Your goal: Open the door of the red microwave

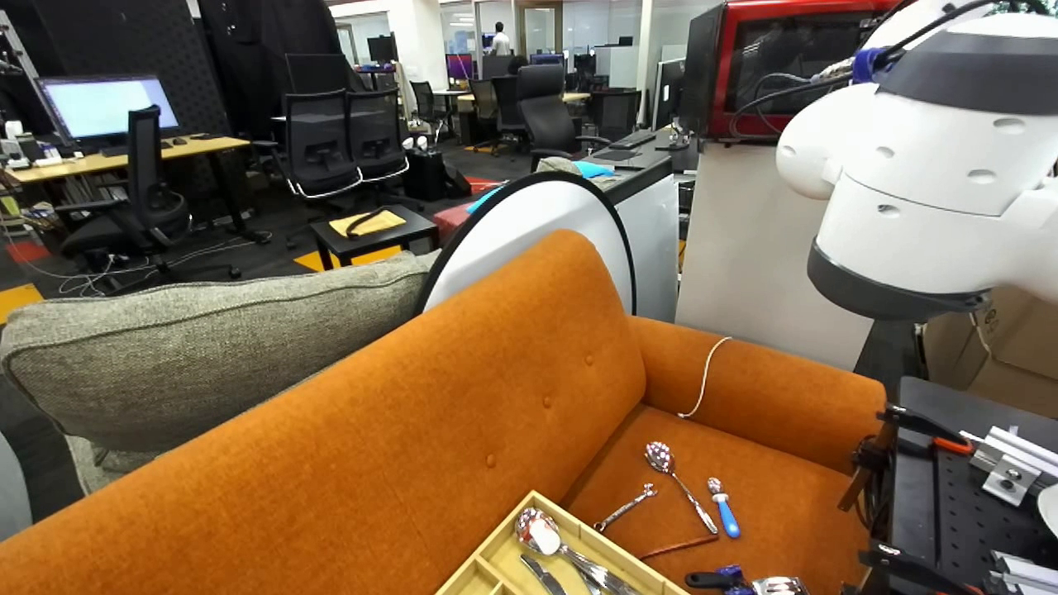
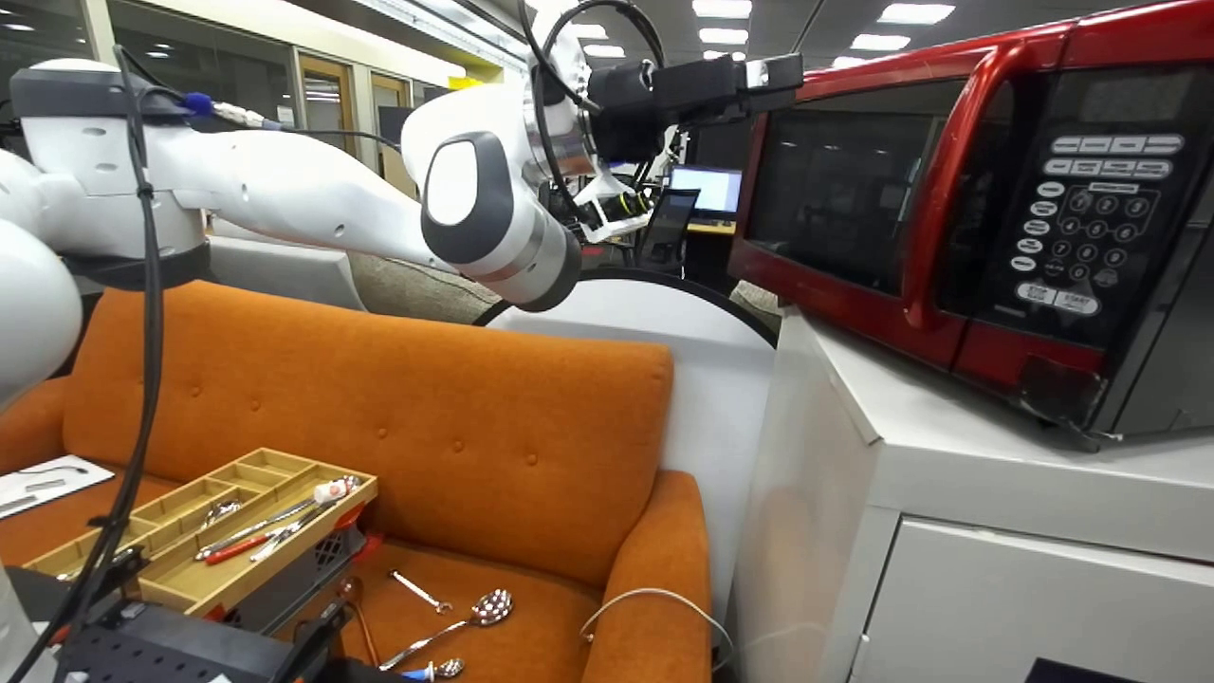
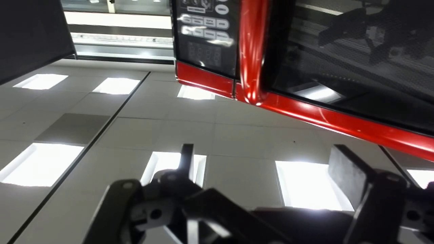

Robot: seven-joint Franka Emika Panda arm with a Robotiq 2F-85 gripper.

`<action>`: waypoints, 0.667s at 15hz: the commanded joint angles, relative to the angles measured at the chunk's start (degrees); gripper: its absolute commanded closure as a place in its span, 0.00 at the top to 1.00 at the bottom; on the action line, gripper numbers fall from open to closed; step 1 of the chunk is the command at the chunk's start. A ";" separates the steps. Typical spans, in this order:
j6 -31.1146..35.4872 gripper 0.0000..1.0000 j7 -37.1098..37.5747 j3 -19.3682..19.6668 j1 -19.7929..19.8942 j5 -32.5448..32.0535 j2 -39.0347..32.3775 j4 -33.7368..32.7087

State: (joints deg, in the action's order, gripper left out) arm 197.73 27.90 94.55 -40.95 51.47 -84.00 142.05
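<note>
The red microwave (image 2: 1010, 313) stands on a white pedestal (image 2: 1024, 474); part of it also shows in an exterior view (image 1: 773, 8). Its door (image 2: 835, 190) looks shut, flush with the dark keypad panel, with a vertical red handle (image 2: 958, 180). In the wrist view, which is upside down, the handle (image 3: 251, 47) and the door (image 3: 346, 64) fill the upper right. My gripper (image 3: 264, 162) is open and empty, its fingers seen against the ceiling beyond the microwave's top edge. In an exterior view the gripper (image 2: 778, 85) points at the door's upper corner away from the handle; contact cannot be told.
An orange sofa (image 2: 379, 379) stands below the arm, bearing a wooden cutlery tray (image 2: 351, 479) and loose spoons (image 2: 488, 607). A round white panel (image 2: 645, 308) stands behind it. Cables (image 2: 142, 332) hang along the arm. A black perforated table (image 1: 950, 487) is beside the sofa.
</note>
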 commanded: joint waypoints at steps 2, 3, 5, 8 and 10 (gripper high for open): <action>1.37 1.00 -0.24 -0.27 1.53 -3.39 5.45 3.75; 1.37 1.00 -0.58 -0.38 2.30 -3.59 6.44 4.45; 0.53 1.00 -3.89 -1.13 4.57 -0.96 8.01 4.45; 1.16 1.00 -4.66 -1.88 6.67 -1.00 10.38 4.07; 0.02 1.00 -2.15 -1.72 6.36 -1.39 7.98 4.93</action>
State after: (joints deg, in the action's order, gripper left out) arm 197.75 25.74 92.83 -34.58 50.08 -75.99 146.97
